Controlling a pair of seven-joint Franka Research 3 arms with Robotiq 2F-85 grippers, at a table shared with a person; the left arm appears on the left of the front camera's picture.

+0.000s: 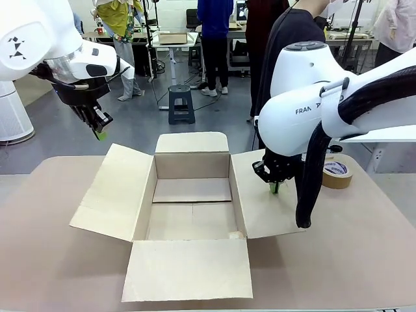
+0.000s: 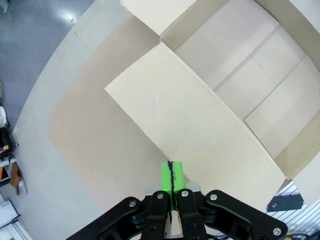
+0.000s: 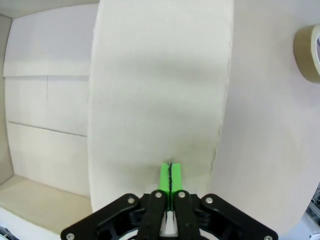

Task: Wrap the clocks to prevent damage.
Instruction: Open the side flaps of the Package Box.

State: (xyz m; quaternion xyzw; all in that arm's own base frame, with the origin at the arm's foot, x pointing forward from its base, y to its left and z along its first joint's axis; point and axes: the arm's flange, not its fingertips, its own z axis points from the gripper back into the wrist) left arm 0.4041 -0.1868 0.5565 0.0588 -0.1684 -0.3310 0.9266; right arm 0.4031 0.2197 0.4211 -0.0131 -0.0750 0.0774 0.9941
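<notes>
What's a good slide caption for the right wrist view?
Shut right claw poised over the side flap of the open cardboard box; tape roll nearby.

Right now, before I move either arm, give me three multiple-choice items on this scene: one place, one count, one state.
1. Where does the tape roll lie relative to the cardboard box?
A inside it; B on the table, on the robot's right of it; C on its near flap.
2. How many of the box's flaps are folded out?
A two; B three; C four.
3. How do the right tool's pads stand?
A pressed together; B wide apart; C clamped on tape.

Answers:
1. B: the roll sits on the tabletop past the right flap.
2. C: the far, near, left and right flaps all lie open.
3. A: the right wrist view shows the green pads touching.
</notes>
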